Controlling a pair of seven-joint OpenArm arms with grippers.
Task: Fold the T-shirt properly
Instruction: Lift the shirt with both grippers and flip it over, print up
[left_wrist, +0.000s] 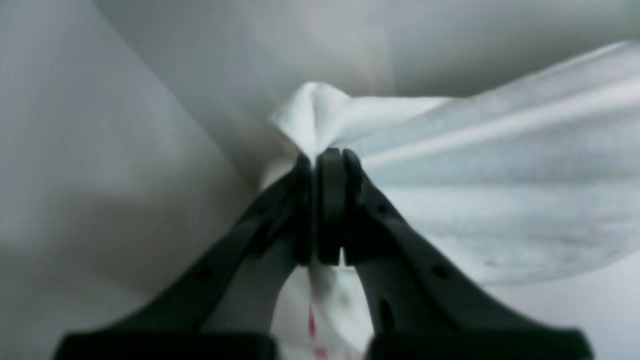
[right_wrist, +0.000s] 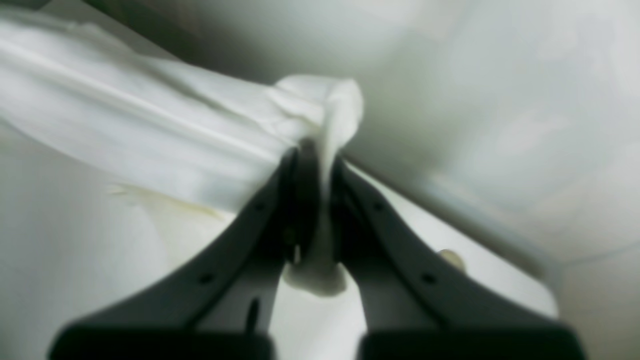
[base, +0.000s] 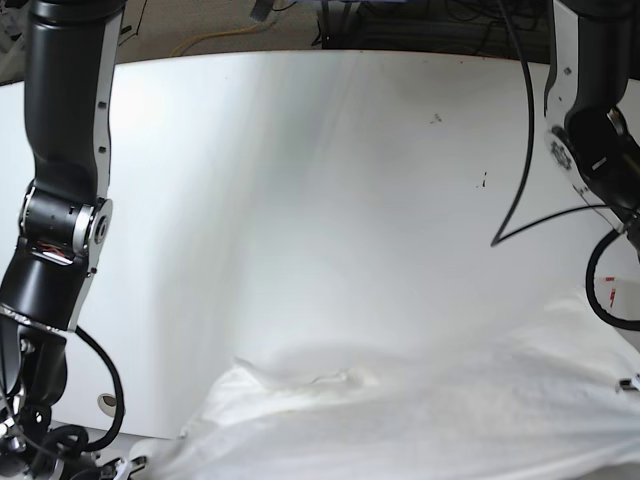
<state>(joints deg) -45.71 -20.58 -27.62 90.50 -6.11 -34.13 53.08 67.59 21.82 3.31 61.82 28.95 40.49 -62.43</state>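
We judge the T-shirt (base: 420, 415), lifted along the near edge of the white table (base: 300, 200), light, limp and sag-prone, so the left gripper (left_wrist: 325, 155) and right gripper (right_wrist: 320, 150) each stand clamped on a bunched edge.

- The T-shirt (base: 420, 410) is white, rumpled, plain side showing.
- It is stretched wide across the near edge of the white table (base: 300, 200).
- Its two ends are bunched and lifted.
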